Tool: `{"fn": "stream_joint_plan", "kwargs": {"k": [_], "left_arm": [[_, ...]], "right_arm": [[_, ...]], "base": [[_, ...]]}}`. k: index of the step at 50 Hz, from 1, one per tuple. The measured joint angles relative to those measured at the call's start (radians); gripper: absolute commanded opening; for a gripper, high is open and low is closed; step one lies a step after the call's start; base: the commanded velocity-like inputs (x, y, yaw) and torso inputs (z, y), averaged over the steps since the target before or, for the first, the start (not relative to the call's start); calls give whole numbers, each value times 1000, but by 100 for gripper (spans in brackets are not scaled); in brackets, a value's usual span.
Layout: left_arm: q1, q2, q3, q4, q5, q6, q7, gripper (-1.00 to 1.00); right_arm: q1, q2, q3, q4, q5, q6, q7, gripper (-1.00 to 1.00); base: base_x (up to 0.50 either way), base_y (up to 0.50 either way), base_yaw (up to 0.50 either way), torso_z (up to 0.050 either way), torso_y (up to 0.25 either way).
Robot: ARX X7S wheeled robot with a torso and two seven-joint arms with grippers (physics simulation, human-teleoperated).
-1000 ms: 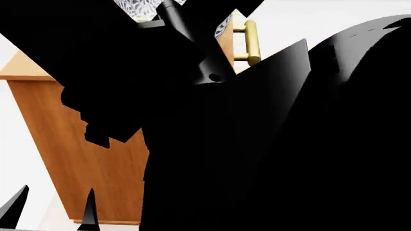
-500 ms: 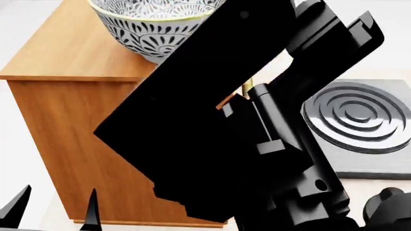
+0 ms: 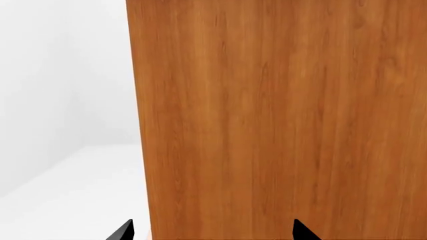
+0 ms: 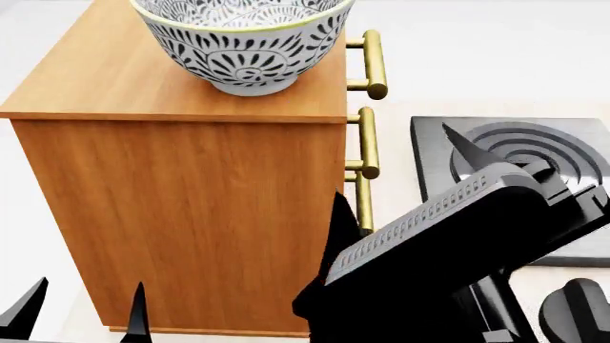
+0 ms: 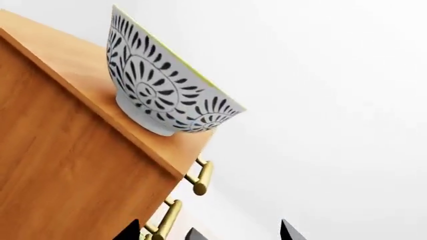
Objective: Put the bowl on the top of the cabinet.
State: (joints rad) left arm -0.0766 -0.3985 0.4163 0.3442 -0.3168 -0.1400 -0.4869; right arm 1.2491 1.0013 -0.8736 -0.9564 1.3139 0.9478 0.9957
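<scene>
The white bowl (image 4: pixel 243 43) with the black leaf pattern stands upright on the flat top of the orange-brown cabinet (image 4: pixel 191 214), near the edge above the brass handles (image 4: pixel 373 64). My right gripper (image 4: pixel 396 168) is open and empty, low beside the cabinet's handle corner and apart from the bowl. The right wrist view looks up at the bowl (image 5: pixel 167 90) on the cabinet top (image 5: pixel 80 70), with the right gripper (image 5: pixel 210 235) open. My left gripper (image 4: pixel 81 318) is open near the cabinet's lower side. In the left wrist view the left gripper (image 3: pixel 212 234) faces the cabinet side (image 3: pixel 280 120).
A dark grey slab with raised concentric rings (image 4: pixel 533 157) lies on the white floor to the right of the cabinet. A black rounded knob (image 4: pixel 572 314) shows at the lower right. White floor (image 3: pixel 67 190) lies left of the cabinet.
My right arm has dropped down and to the right, away from the bowl. It no longer blocks the head view of the bowl. The bowl stays on the cabinet top.
</scene>
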Motion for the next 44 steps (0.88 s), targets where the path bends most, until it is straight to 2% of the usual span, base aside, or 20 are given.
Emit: {"fn": "stream_joint_plan", "kwargs": {"k": [12,21,32,44], "left_arm": [[2,-3,-1,-3,-1,4,-3,100],[3,-5,-1,-3,-2,5,-5,100],[3,-6,-3,-10,-4,12,-6,100],[6,-6,-5,-26,-6,27,-4,100]], "right_arm": [[-327,76,-66,90,-312,-282,-74,100],[-514,79,-103,220,-447,-497,-115,100],[-646,42,-124,359,-520,-675,-155,100],[-711,-4,-135,467,-553,-773,-189,100]], "base": [[0,0,0,0,0],[0,0,0,0,0],[0,0,0,0,0],[0,0,0,0,0]]}}
